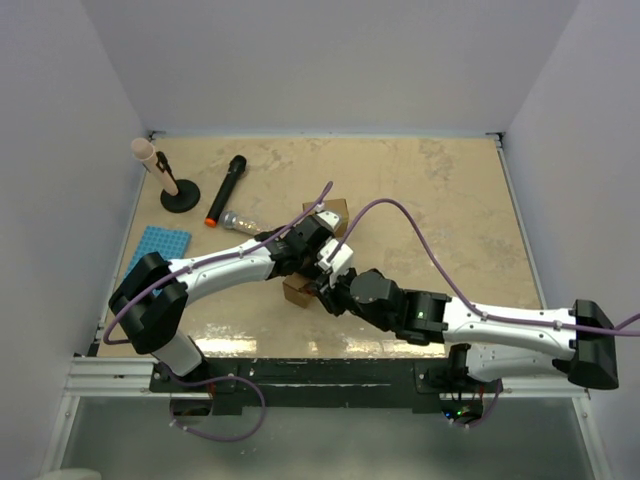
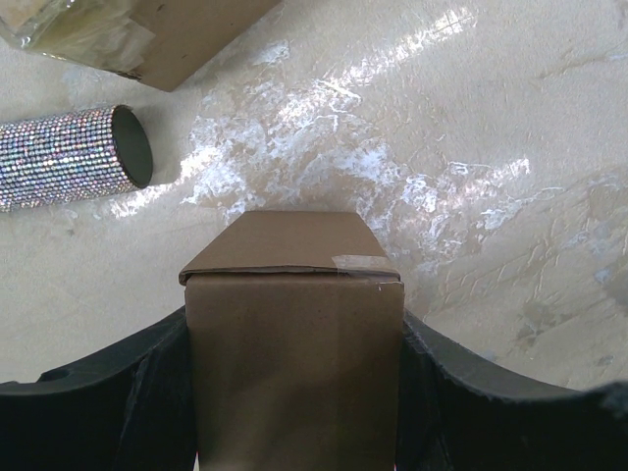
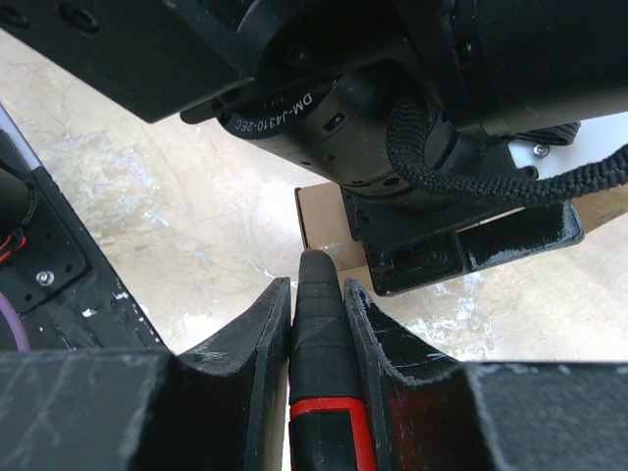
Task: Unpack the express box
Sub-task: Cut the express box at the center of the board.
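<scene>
left gripper (image 2: 294, 334) clamps express box (image 2: 292, 245) by its sides | right gripper (image 3: 317, 289) pinches black-red tool (image 3: 316, 343) | tool's long axis points straight at it, tip near

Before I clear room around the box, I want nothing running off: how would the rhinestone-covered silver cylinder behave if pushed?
Likely to roll: the rhinestone-covered silver cylinder lies on its side on the glossy beige tabletop. Its studded surface probably grips rather than slips. It looks rigid; its weight is unclear.
</scene>
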